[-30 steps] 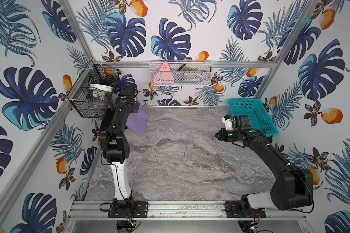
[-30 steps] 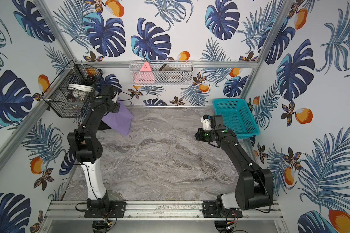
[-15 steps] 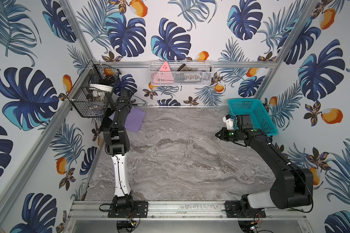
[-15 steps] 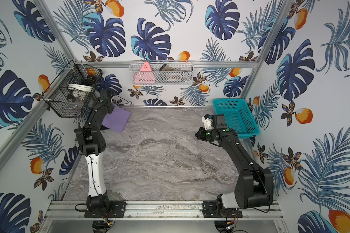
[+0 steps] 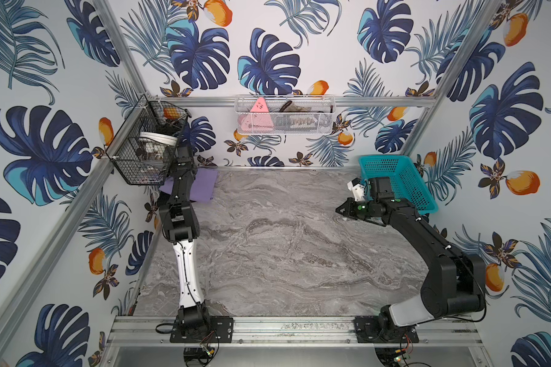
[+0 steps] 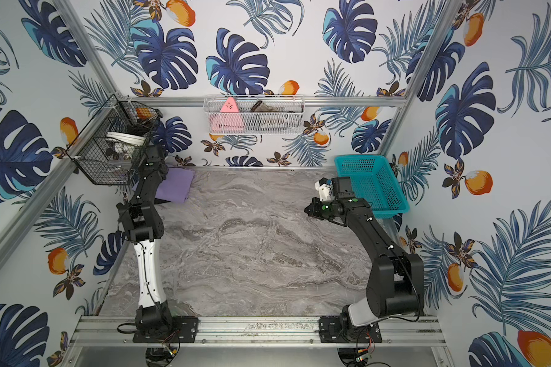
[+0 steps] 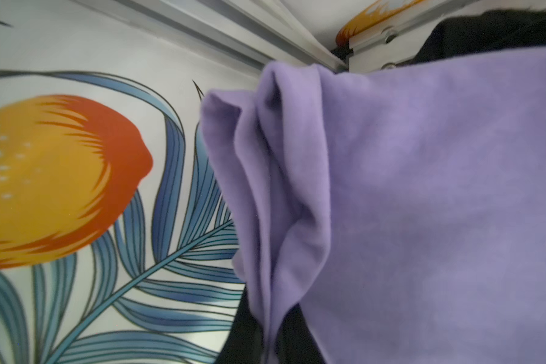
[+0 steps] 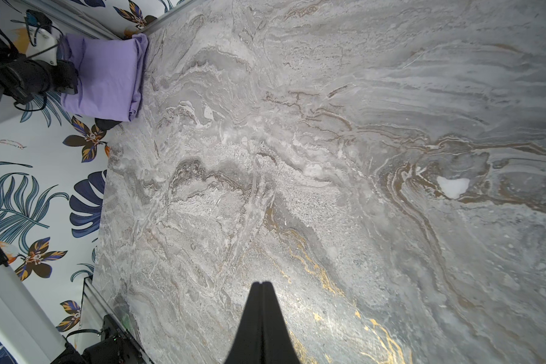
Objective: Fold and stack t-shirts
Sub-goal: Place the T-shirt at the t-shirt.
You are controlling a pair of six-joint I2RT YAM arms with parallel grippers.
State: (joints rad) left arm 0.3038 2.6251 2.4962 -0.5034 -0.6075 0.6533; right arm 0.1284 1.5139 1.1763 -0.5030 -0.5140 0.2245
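Right gripper is closed and empty above the marble table. Its wrist view alone shows the left gripper pinching the edge of the folded lavender shirt, which lies atop a black shirt.

Cannot read any chest lettering on the lavender shirt, crossed by the left arm in both top views. Beneath it, only dark slivers of the black shirt. Half buried in the shirt's folds and cut off at the wrist picture's edge: left gripper. Near the shirt, black wire basket contents too small to tell.
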